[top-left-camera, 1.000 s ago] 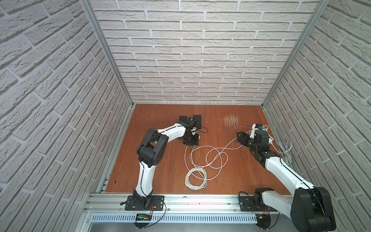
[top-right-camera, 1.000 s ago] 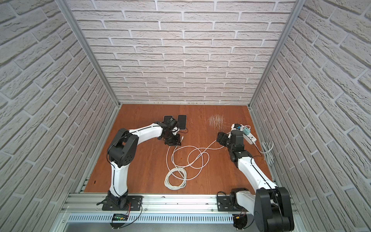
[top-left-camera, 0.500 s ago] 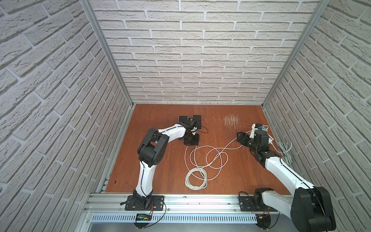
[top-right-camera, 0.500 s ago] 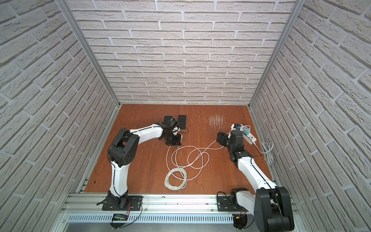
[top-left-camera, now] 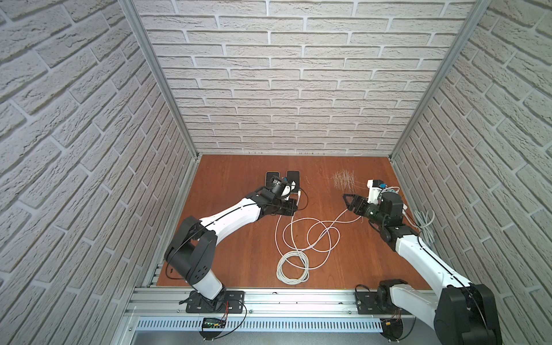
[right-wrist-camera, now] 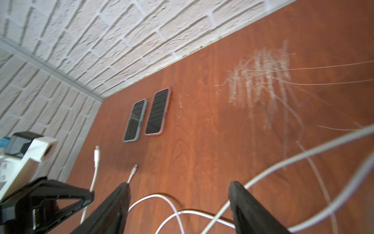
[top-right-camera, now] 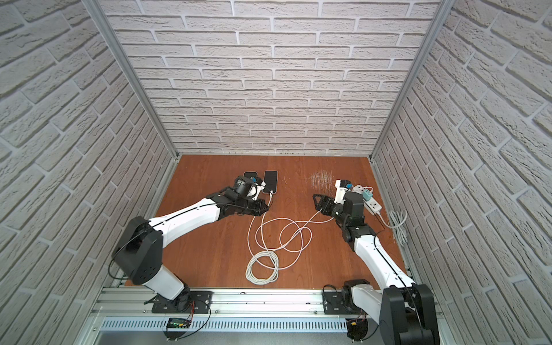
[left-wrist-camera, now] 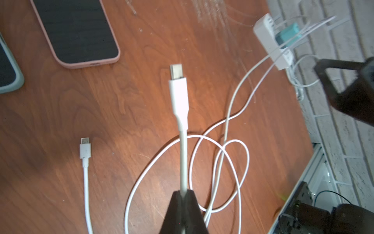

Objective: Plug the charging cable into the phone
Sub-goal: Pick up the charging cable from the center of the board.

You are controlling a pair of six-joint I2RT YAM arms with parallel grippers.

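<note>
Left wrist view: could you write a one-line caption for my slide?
Left fingers pinch the white charging cable, its plug not yet in the pink-cased phone.

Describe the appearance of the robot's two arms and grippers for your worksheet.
Both the left arm and the right arm have white links, bulky black joints and thin black cables. The left gripper and the right gripper have black, tapering, wedge-shaped fingers.
</note>
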